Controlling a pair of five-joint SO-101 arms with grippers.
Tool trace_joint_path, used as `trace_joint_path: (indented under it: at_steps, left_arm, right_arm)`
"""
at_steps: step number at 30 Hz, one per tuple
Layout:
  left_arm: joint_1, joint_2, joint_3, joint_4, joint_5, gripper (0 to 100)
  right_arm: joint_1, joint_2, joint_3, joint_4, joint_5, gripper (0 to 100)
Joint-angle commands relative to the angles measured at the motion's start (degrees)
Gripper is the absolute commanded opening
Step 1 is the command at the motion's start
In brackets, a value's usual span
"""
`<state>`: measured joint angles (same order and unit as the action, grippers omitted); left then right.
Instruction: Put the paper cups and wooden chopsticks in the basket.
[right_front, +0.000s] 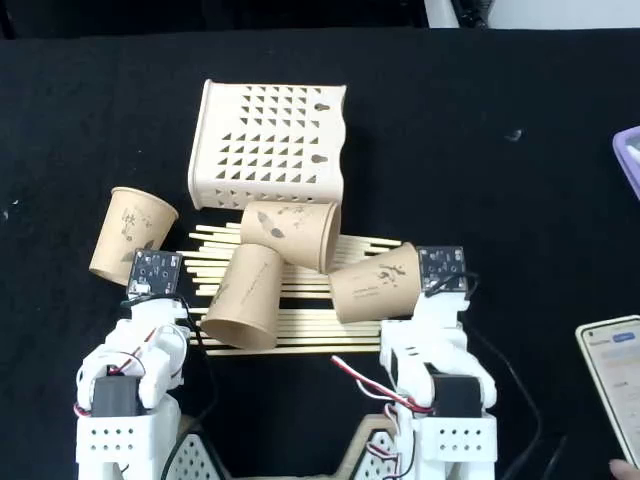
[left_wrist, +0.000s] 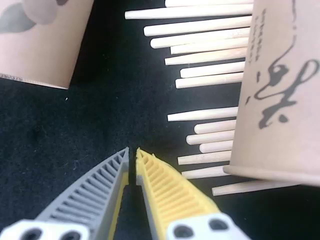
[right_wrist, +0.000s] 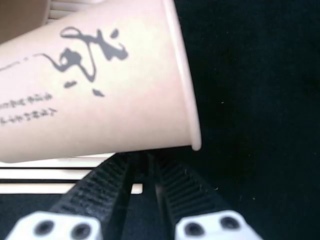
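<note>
We hold our left arm (right_front: 135, 360) and right arm (right_front: 437, 360) folded low; our left gripper (left_wrist: 131, 152) and right gripper (right_wrist: 148, 159) have fingers pressed together.

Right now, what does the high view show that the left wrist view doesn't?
High view adds: the basket, a third cup beside it, and a fourth cup by the right arm. Left wrist view adds: the left tool, shut, ribbed grey and yellow. Both share: the wooden chopsticks, the leftmost cup, the middle cup lying across the chopsticks, and the black table.
</note>
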<state>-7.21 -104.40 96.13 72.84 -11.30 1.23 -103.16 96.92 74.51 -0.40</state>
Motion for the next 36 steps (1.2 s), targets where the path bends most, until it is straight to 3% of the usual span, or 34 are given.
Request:
trace_joint_path:
  at_steps: [1, 26, 36]
  left_arm:
    - [-0.7, -0.2, 1.2, 0.3, 0.3, 3]
    - [-0.5, -0.2, 1.2, 0.3, 0.3, 3]
    - [-0.4, -0.2, 1.2, 0.3, 0.3, 3]
  right_arm:
    - [0.6, -5.5, -0.4, 0.4, -0.2, 1.2]
    - [-0.1, -5.5, -0.7, -0.6, -0.1, 1.2]
    - [0.2, -5.5, -18.8, 0.3, -0.1, 1.2]
